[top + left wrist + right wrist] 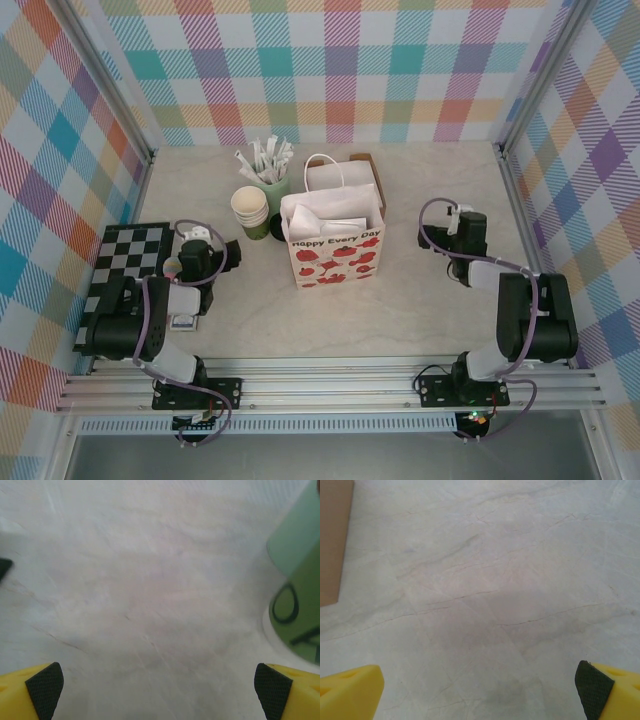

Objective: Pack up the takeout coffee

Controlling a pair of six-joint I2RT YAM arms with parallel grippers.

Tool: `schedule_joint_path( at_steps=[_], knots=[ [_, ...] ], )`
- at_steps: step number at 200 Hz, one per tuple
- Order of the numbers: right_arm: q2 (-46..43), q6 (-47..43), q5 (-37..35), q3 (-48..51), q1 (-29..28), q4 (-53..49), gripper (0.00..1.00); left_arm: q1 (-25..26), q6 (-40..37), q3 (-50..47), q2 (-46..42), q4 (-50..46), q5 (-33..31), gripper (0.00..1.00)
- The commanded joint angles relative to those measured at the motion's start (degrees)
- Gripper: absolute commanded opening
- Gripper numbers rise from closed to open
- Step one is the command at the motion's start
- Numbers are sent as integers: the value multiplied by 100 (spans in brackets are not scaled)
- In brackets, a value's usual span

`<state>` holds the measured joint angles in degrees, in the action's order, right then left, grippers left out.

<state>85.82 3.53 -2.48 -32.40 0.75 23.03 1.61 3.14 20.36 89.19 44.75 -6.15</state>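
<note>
Pre-grasp step, apparently. Left gripper (159, 690) and right gripper (480, 692): fully open, empty. Next: left should grasp dark-green, black-lidded paper cup (276, 223).

Top: high behind me, looking down, far off.
Wrists: close, each facing the pale marbled tabletop (150, 590) ahead of my jaws.
Shared: that tabletop, all three.

Pastel plaid walls (340, 60) surround a pale, faintly veined marble table (430, 200) bearing a white bag (335, 255) with red print, a black-and-grey checkerboard (135, 255), cream cups (250, 205) and a pale-green cup (275, 188), while the left hand (159, 690) and right hand (480, 690) have yellow fingers faced with black.
</note>
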Motion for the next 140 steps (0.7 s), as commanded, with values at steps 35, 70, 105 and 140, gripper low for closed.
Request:
schedule_joint_path(
  at_steps=[35,70,105,140],
  knots=[
    [-542,-151,249,1260,-23,2432,100,327,-233,229,30,381,-805,100],
    [-656,-203,302,1603,-24,2927,100,361,-159,206,16,402,-1087,100],
    [101,-419,-61,1143,-322,2782,100,367,-162,213,11,394,-1090,100],
    [184,-134,-478,950,-250,2491,100,382,-176,219,11,385,-1105,100]
  ],
)
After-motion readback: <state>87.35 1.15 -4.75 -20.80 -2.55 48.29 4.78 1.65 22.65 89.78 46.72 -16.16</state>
